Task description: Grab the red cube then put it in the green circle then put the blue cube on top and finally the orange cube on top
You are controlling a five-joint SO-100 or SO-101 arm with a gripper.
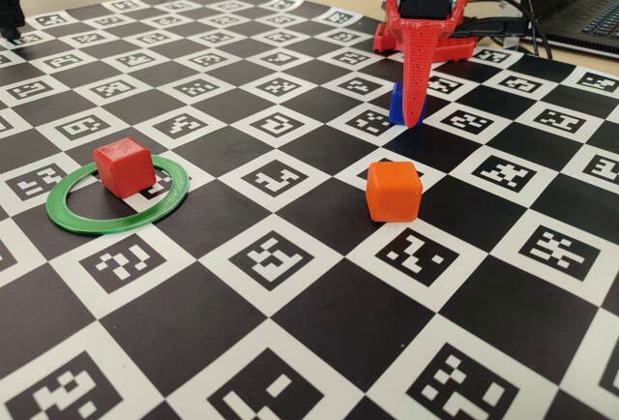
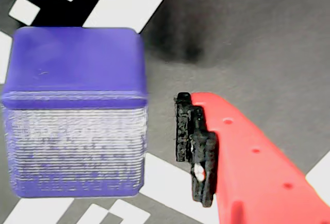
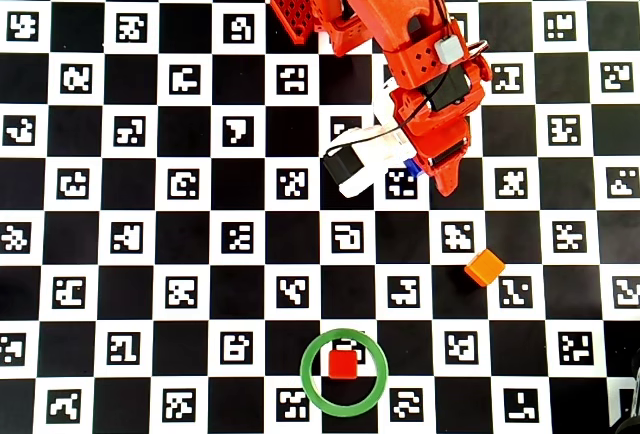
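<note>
Fingers first: the red printed fixed finger, with its black ridged pad facing inward, stands just beside the small matte deep-blue plastic cube with rounded edges in the wrist view, with a clear strip of board between pad and cube face. The opposite finger is out of that picture, so how wide the gripper stands cannot be told for certain; it reads as spread around the cube and not yet closed on it. In the fixed view the finger tip reaches down to the checkered marker board, and only a sliver of blue shows behind it.

Judging from this, the step in hand is the grasp of the blue cube. To do it well, the arm should centre the cube between the pads, keep the tip low so the pads meet the flat side faces rather than the rounded top edge, and close squarely so the cube does not twist.

Outward from the fingers, the matte bright-orange plastic cube sits near, toward the camera in the fixed view, untouched. Well apart, to the left in that view, the small matte red plastic cube already rests inside the flat thin green plastic ring, toward its far side, so the lifted cube must be lowered level onto that off-centre red top.
</note>
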